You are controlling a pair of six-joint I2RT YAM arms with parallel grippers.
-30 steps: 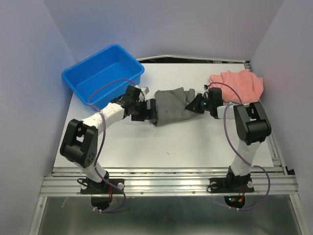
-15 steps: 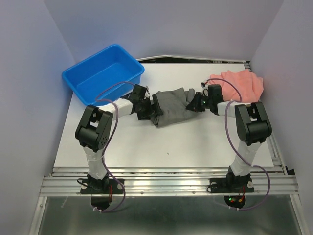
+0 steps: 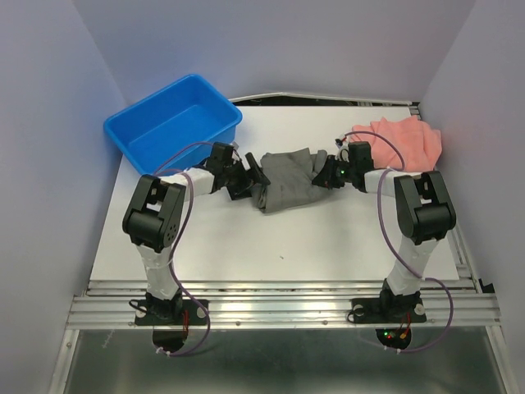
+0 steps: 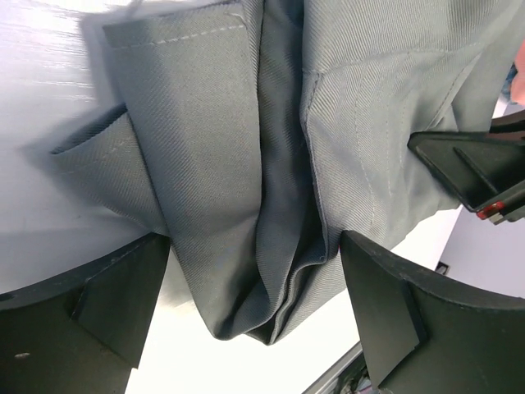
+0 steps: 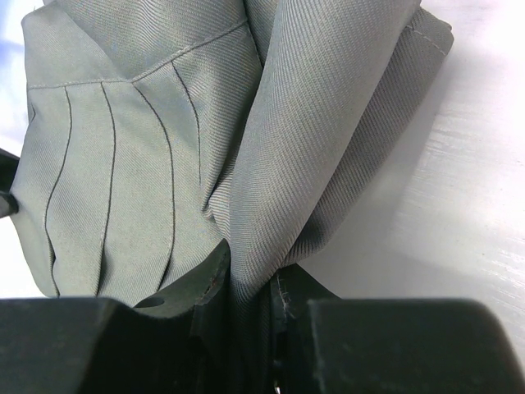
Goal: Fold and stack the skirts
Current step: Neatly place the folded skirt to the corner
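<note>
Floppy stuff: right gripper (image 5: 246,324) is pinching the grey pleated skirt (image 3: 287,179) by its edge, left gripper (image 4: 254,246) is gaping empty around a fold.

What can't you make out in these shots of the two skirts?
1. Top view: fingertips of the left gripper and right gripper are too small to read against the grey skirt.
2. Wrist views: the grey skirt's outline is cut off by the frame edges.
3. Top view: the pink skirt's left edge hides behind the right arm.

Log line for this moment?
grey skirt: bunched mid-table, not stacked | left gripper: open, straddling its left edge | right gripper: shut on its right edge | pink skirt: far right, unheld
</note>
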